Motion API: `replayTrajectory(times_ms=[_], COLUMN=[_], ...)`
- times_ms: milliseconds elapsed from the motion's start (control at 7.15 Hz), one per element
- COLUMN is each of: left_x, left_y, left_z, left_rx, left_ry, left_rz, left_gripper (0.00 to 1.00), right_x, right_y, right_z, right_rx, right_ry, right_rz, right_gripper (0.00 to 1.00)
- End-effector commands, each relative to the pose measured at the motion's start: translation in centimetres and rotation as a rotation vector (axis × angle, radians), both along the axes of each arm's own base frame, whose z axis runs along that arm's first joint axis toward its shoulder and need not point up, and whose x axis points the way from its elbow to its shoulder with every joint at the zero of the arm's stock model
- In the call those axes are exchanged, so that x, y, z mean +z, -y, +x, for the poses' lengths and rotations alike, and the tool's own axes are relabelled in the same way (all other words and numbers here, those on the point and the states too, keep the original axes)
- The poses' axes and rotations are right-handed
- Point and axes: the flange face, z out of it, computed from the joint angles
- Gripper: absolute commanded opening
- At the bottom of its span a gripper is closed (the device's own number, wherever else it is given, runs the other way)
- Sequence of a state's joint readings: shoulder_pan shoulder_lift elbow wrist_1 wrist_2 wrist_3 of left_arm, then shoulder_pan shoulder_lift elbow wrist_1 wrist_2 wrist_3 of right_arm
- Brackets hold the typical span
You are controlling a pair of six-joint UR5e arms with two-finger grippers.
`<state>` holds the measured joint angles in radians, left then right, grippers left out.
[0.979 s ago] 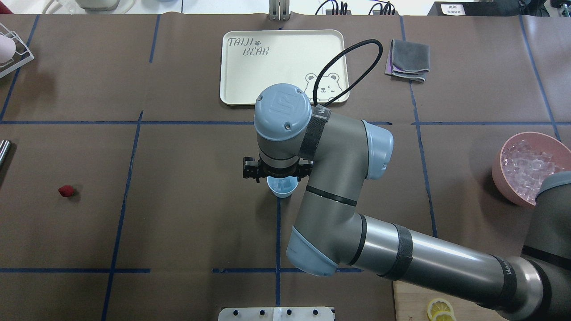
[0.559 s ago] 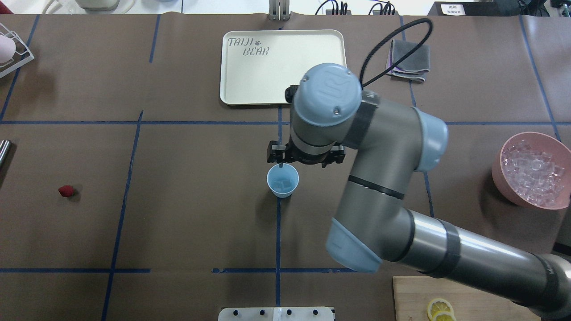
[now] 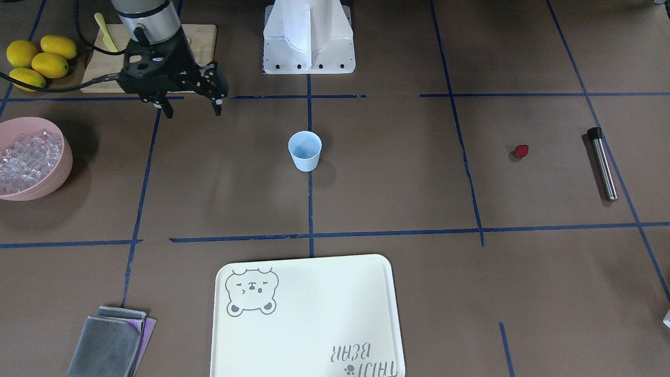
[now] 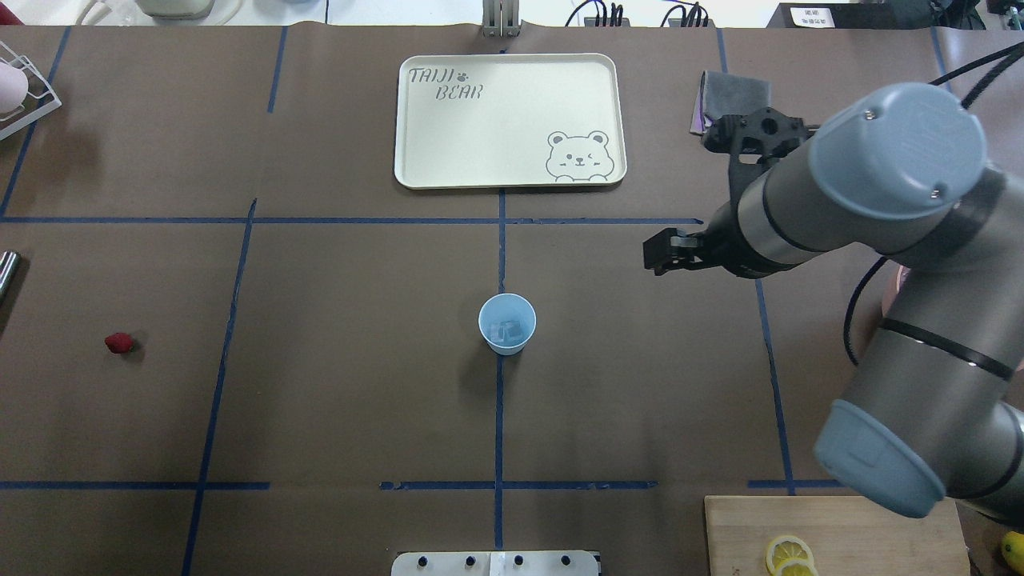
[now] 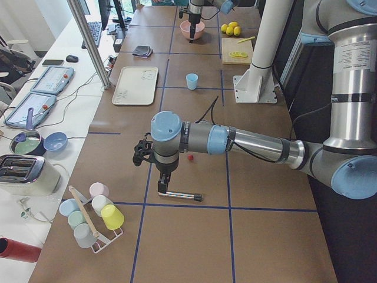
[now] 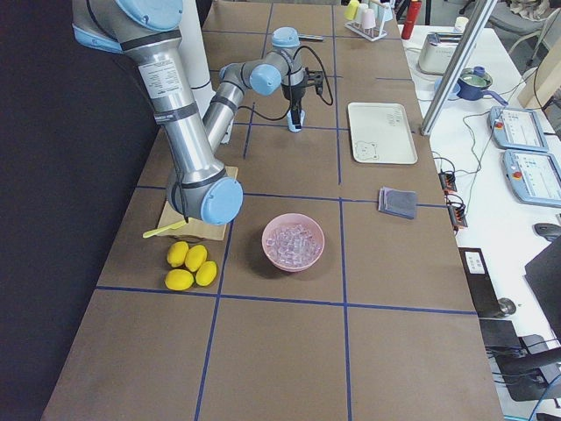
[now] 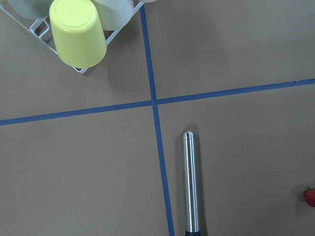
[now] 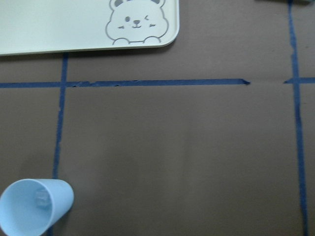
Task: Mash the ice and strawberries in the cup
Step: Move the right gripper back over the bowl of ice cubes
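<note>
The pale blue cup (image 3: 304, 151) stands upright at the table's middle, also in the overhead view (image 4: 506, 323). It holds clear ice (image 4: 506, 330), which also shows in the right wrist view (image 8: 42, 197). My right gripper (image 3: 192, 110) is open and empty, in the air between the cup and the pink bowl of ice (image 3: 31, 157). The strawberry (image 3: 521, 151) lies alone on the table far to my left (image 4: 118, 343). My left gripper (image 5: 163, 184) hangs over the steel muddler (image 5: 179, 195); I cannot tell whether it is open or shut.
The muddler (image 3: 603, 165) lies beyond the strawberry. A cream tray (image 4: 508, 120) and a grey cloth (image 4: 732, 92) sit at the far side. Lemons (image 3: 39, 60) and a cutting board (image 3: 201, 39) are near my right base. A cup rack (image 7: 78, 34) stands at the left end.
My right arm has swung away from above the cup to the right, toward the pink bowl. The cup stays in place with ice in it.
</note>
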<state>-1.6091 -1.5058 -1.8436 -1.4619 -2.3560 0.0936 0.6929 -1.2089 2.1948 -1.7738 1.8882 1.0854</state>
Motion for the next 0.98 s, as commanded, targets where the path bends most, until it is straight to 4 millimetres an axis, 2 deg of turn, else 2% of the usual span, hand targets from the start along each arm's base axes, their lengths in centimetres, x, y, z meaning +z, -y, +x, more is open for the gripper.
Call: replayTrajectory(times_ms=[0, 280, 419, 559, 839], left_x=[-0.1, -0.4, -0.5, -0.6, -1.1], left_y=[0.0, 0.0, -0.1, 0.0, -0.1], left_z=[0.0, 0.0, 0.0, 0.0, 0.0], left_rx=[0.0, -0.001, -0.001, -0.001, -0.002], left_ry=[0.0, 0.0, 0.0, 0.0, 0.0], left_rz=[0.002, 0.007, 0.009, 0.012, 0.017], left_gripper=[1.0, 1.0, 1.0, 1.0, 1.0], right_x=[5.0, 13.3, 17.2, 20.7, 24.0], right_y=[1.0, 1.2, 1.6, 1.8, 2.8], right_z=[6.3, 12.8, 15.2, 16.7, 17.8], right_rx=[-0.022, -0.036, -0.048, -0.058, -0.087], right_ry=[-0.069, -0.008, -0.02, -0.062, -0.109], right_rz=[0.038, 0.058, 0.063, 0.057, 0.058], right_gripper=[0.99, 0.99, 0.99, 0.99, 0.99])
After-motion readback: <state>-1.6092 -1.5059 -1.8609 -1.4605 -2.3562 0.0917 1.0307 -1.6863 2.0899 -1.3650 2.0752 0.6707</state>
